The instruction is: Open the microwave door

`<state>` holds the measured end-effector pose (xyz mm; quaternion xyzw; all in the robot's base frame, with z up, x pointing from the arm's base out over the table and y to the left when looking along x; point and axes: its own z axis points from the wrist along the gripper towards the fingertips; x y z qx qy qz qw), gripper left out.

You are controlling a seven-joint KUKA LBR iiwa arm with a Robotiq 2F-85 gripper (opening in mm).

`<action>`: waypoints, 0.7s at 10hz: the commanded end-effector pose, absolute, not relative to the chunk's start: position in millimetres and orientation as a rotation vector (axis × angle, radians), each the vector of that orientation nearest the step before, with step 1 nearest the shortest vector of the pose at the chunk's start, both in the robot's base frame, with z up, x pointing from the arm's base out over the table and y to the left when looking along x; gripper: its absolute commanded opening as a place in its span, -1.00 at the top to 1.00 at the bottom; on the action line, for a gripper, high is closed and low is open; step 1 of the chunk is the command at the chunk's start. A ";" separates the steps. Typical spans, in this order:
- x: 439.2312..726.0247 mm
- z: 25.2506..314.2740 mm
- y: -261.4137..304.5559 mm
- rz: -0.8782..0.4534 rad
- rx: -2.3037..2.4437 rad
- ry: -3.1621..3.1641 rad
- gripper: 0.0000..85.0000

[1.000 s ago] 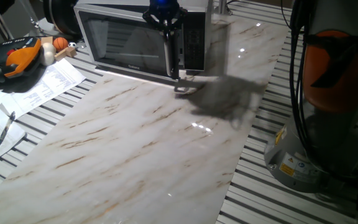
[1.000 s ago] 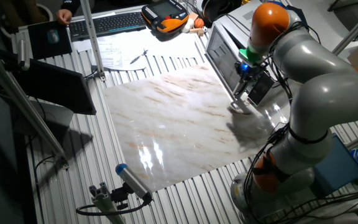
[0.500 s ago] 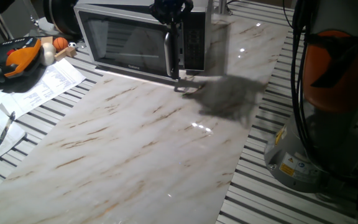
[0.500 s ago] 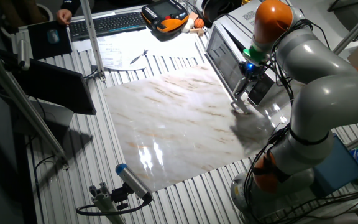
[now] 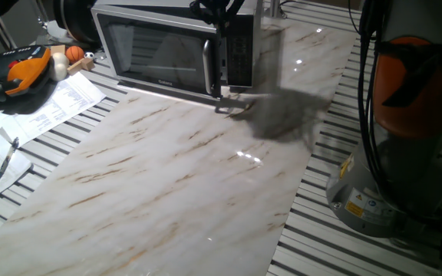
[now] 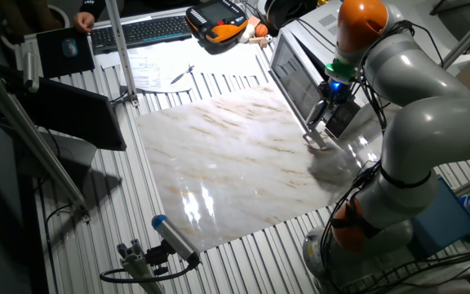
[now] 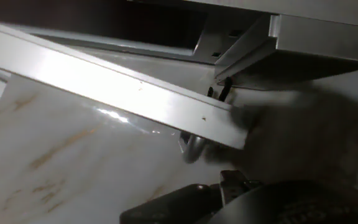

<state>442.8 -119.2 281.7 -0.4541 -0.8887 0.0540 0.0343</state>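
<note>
The microwave (image 5: 129, 11) stands at the back of the marble board. Its door (image 5: 159, 50) has a dark window and a vertical silver bar handle (image 5: 210, 65). My gripper (image 5: 218, 11) is at the door's top corner, just above the handle, next to the dark keypad panel (image 5: 240, 50). Its fingers are dark and partly cut off, so I cannot tell if they are open or shut. In the other fixed view the gripper (image 6: 323, 108) is at the door's free edge (image 6: 294, 73). The hand view shows the door's silver top edge (image 7: 123, 87) standing off from the microwave body (image 7: 316, 43), slightly ajar.
An orange and black pendant (image 5: 18, 70), an orange ball (image 5: 75, 54), papers (image 5: 56, 103) and a pen (image 5: 10, 157) lie left of the marble board (image 5: 183, 176). My arm's base (image 5: 405, 130) stands at the right. A keyboard (image 6: 149, 31) lies at the far side.
My gripper has moved up and to the right, from the top of the handle to the door's upper corner. The door looks much as before.
</note>
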 end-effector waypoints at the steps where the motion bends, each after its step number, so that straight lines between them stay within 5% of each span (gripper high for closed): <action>1: 442.7 282.6 -122.1 0.172 -1.376 -2.737 1.00; 7: 445.2 285.8 -150.7 0.261 -1.173 -2.802 1.00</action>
